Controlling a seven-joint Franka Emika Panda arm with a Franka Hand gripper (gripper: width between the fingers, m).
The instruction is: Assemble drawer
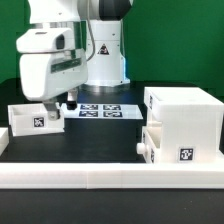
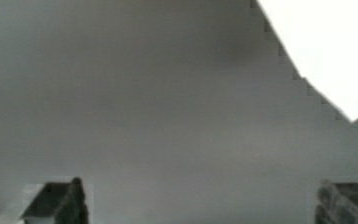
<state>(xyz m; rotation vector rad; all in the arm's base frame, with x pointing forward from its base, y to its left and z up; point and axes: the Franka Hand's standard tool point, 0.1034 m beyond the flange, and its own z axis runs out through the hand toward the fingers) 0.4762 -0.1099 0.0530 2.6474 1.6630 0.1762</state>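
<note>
Closest runs the long white rail [image 1: 100,178] edging the dark surface [image 1: 100,138]. Behind it, at the exterior view's right, stands the drawer casing [image 1: 185,112] with one tray [image 1: 180,150] low at its front. The loose tray [image 1: 28,120] sits left, near the marker board [image 1: 100,108]. Over it hangs the hand [image 1: 60,100], fingers [image 2: 51,202] spread wide, holding nothing.

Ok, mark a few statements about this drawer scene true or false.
1. The tool is open, with nothing between its fingers. True.
2. The loose tray lies on the exterior view's right. False: it lies on the exterior view's left, near the tool.
3. The casing stands on the exterior view's right. True.
4. The marker board rests on top of the casing. False: it lies flat on the table, between the loose tray and the casing.
</note>
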